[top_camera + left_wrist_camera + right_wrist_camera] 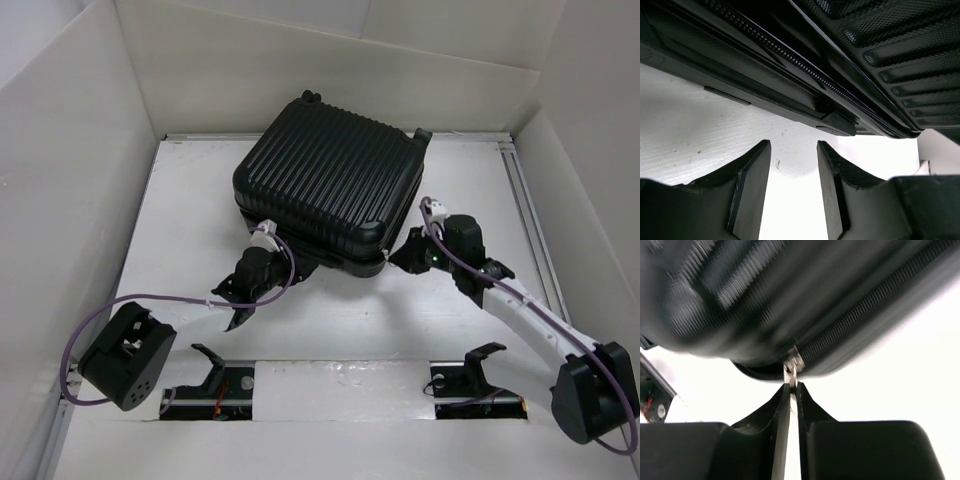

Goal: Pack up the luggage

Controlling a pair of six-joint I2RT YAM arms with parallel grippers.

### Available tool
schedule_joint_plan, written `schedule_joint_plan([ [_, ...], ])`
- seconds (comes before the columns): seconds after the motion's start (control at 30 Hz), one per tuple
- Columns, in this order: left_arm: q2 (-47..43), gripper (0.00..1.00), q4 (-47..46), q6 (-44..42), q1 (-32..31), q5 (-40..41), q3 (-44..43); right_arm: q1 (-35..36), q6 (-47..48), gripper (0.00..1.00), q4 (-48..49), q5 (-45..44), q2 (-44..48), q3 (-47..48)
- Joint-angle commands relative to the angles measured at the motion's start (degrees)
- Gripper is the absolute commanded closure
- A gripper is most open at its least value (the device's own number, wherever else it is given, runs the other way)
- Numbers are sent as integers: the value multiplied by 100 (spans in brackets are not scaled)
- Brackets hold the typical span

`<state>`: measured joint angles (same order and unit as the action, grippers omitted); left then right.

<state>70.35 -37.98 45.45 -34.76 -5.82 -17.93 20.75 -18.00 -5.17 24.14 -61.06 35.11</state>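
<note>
The luggage (330,180) is a black ribbed hard-shell suitcase lying closed at the middle back of the table. My right gripper (412,250) is at its front right corner. In the right wrist view my right gripper (790,386) is shut on the silver zipper pull (791,369) that hangs from the luggage's zipper track (865,310). My left gripper (240,300) is open and empty just in front of the luggage's front left edge. In the left wrist view my left gripper (792,150) points at the zipper seam (790,57), apart from it.
White walls enclose the white table (180,220) at the left, back and right. Two black brackets (212,362) (478,358) stand at the near edge by the arm bases. A purple cable (150,300) loops from the left arm.
</note>
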Motion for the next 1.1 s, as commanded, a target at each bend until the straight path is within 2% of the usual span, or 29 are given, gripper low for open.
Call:
schedule_joint_plan([
  [0.0, -12, 62, -298, -72, 22, -77, -105, 60, -563, 87, -309, -743, 471, -250],
  [0.1, -12, 62, -298, -72, 22, -77, -105, 60, -819, 93, -476, -963, 805, -374],
  [0.2, -64, 63, -298, -72, 22, -77, -105, 60, -933, 91, -538, -964, 911, -522],
  [0.23, -65, 63, -246, -72, 22, -77, -105, 113, -933, 87, -590, -851, 911, -523],
  [0.27, -126, 63, -245, -72, 22, -77, -105, 113, -855, 70, -591, -850, 981, -471],
  [0.33, -197, 63, -176, -72, 22, -24, -105, 165, -750, 53, -730, -850, 1209, -348],
  [0.37, -292, 63, -97, -72, 22, -24, -105, 166, -653, 48, -731, -850, 1271, -182],
  [0.43, -477, 63, -26, -72, 22, -24, -105, 166, -443, 45, -870, -850, 1324, 47],
  [0.6, -759, 62, 291, -124, 22, -24, -53, 333, -99, 45, -1144, -1043, 693, 785],
  [0.73, -830, 57, 352, -124, 22, -24, -52, 386, -46, 42, -846, -639, 95, 787],
  [0.87, -646, 55, 291, -177, 22, -164, -105, 543, -99, 44, -670, -709, -293, 787],
  [1.03, -276, 55, 19, -177, 22, -270, -219, 544, -99, 52, -433, -569, -494, 734],
  [1.07, -224, 55, -34, -177, 22, -270, -219, 544, -99, 59, -380, -568, -582, 734],
])
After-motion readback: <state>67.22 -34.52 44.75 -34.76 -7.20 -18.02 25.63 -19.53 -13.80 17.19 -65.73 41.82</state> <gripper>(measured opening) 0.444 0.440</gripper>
